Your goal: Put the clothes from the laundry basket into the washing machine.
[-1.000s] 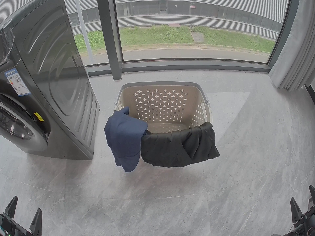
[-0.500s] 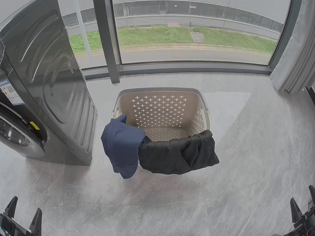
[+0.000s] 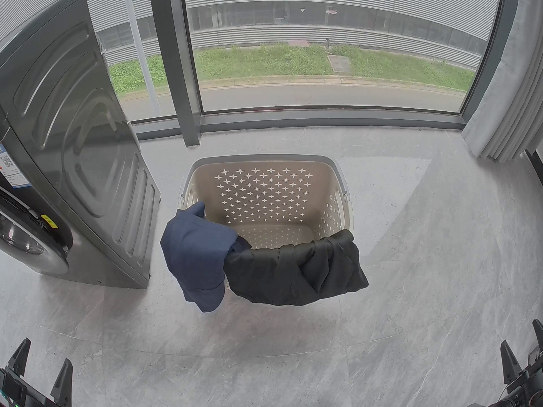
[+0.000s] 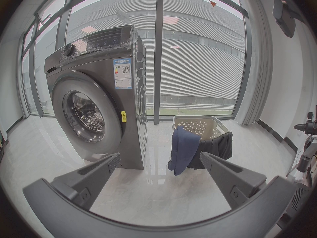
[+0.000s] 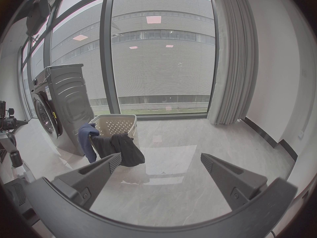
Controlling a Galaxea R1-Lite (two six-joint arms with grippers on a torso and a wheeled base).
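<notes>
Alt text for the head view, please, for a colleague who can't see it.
A beige laundry basket stands on the grey floor before a window, a blue garment and a black garment draped over its near rim. A dark washing machine stands to its left; the left gripper and right gripper sit open and empty at the near corners.

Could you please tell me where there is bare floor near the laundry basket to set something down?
Wide bare floor lies between the laundry basket and the curtain, and on the near side of the black garment. The basket's bottom is bare too. It is crowded between basket and washing machine, where the blue garment hangs over the rim.
</notes>
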